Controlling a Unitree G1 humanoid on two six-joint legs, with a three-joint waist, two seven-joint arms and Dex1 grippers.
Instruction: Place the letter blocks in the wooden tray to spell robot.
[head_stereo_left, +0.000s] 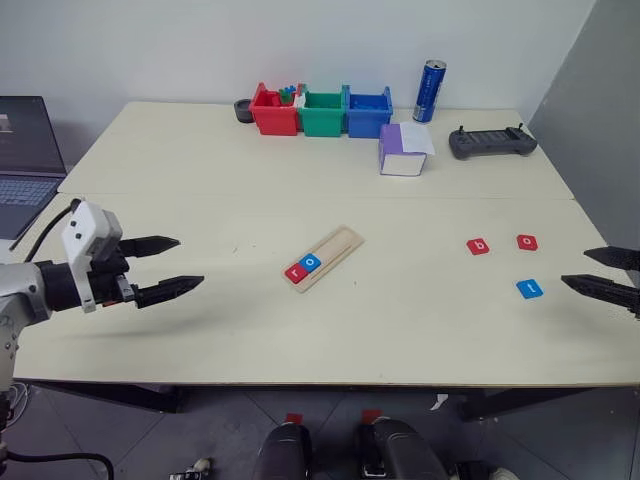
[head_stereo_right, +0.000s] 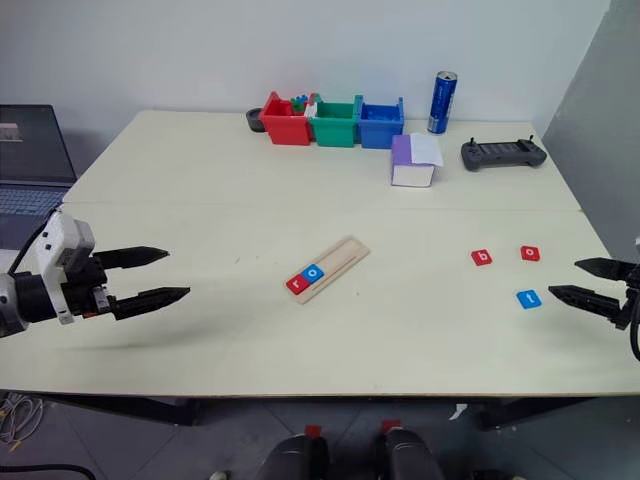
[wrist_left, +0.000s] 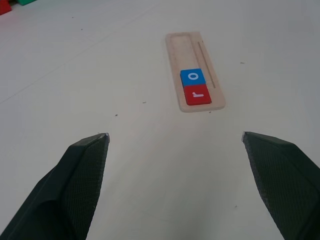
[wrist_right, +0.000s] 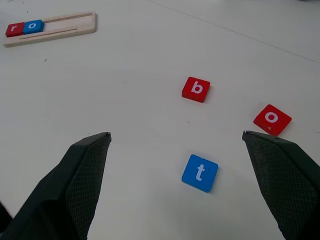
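On the table (head_stereo_left: 200, 330), the wooden tray (head_stereo_left: 335, 249) holds red r (head_stereo_left: 295, 270) and blue o (head_stereo_left: 310, 263) at its near end. Red b (head_stereo_left: 478, 246), red o (head_stereo_left: 527, 242) and blue t (head_stereo_left: 529, 289) lie loose beside the right gripper (head_stereo_left: 600, 271). Left gripper (head_stereo_left: 178, 263) and right gripper hover, fingers spread, holding nothing.

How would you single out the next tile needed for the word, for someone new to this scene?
Start at the wooden tray mid-table, holding a red r and a blue o. Look toward the robot's right, where three loose tiles lie. The red b tile is the one nearest the tray; the red o tile lies beyond it, the blue t tile closer to the robot.
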